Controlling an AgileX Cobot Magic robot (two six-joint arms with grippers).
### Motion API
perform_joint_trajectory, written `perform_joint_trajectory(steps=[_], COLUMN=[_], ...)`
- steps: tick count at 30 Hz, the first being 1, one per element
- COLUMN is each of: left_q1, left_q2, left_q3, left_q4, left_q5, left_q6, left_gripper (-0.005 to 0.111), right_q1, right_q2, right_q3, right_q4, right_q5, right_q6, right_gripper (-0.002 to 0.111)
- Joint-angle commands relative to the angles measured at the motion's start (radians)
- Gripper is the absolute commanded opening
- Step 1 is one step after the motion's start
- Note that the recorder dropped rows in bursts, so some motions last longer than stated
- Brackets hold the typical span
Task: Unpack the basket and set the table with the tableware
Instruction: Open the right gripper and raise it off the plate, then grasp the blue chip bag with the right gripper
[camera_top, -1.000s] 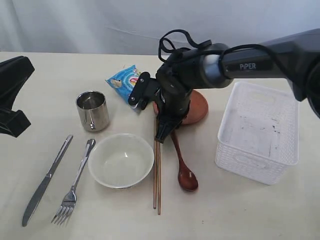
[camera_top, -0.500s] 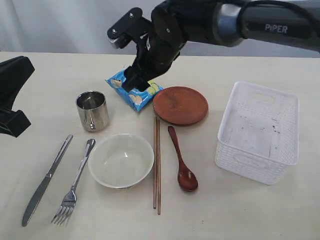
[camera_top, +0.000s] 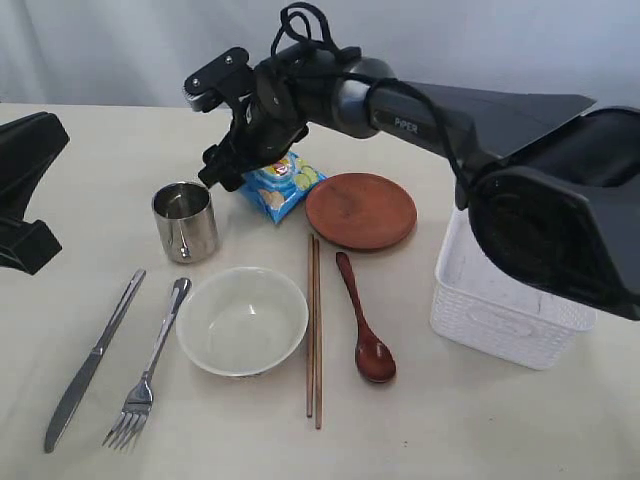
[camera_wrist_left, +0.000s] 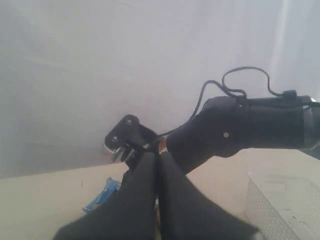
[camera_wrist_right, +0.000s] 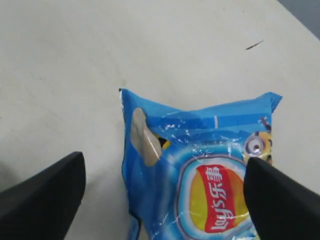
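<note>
Change: right gripper (camera_top: 226, 170) was down at the chopsticks (camera_top: 314, 330) a second ago, half shut. It's since lifted off and swung to the far left, and now hangs over the blue crisp packet (camera_top: 285, 187).
Right fingers: spread wide, one on each side of the packet in the wrist view, holding nothing.
Left gripper (camera_wrist_left: 158, 165): pressed shut, empty, parked off at the left edge.
Left behind: chopsticks lie side by side between the white bowl (camera_top: 243, 320) and the wooden spoon (camera_top: 365, 335), same spot as before, so that drop looks finished.
Other tableware: steel cup (camera_top: 186, 220) far left, knife (camera_top: 88, 365) and fork (camera_top: 150, 365) near left, brown plate (camera_top: 360, 210) just beyond the spoon.
Basket (camera_top: 495, 310): right side of the table (camera_top: 450, 440), half hidden by the right arm, so its contents can't be checked right now.
Take: unpacking looks pretty much done. The packet isn't tableware, so it's probably a tidy-up grab or just passing over, hard to say.
</note>
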Motion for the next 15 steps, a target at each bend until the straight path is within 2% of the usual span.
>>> perform_joint_trajectory(steps=[1, 6, 11, 15], left_q1=[-0.002, -0.002, -0.002, -0.002], left_q2=[-0.005, -0.005, -0.005, -0.005], left_q3=[0.006, 0.006, 0.006, 0.006], left_q4=[0.003, 0.003, 0.003, 0.003], left_q5=[-0.002, -0.002, -0.002, -0.002], left_q6=[0.002, 0.002, 0.002, 0.002], left_gripper=[0.000, 0.000, 0.000, 0.000], right_q1=[-0.006, -0.017, -0.017, -0.017], right_q2=[0.026, 0.059, 0.061, 0.061], right_q3=[-0.012, -0.012, -0.012, -0.012], right_q4=[-0.041, -0.040, -0.040, -0.040], right_q5=[-0.023, -0.014, -0.015, -0.020], right_q6=[0.031, 0.051, 0.051, 0.051], right_gripper=[0.080, 0.077, 0.050, 0.036])
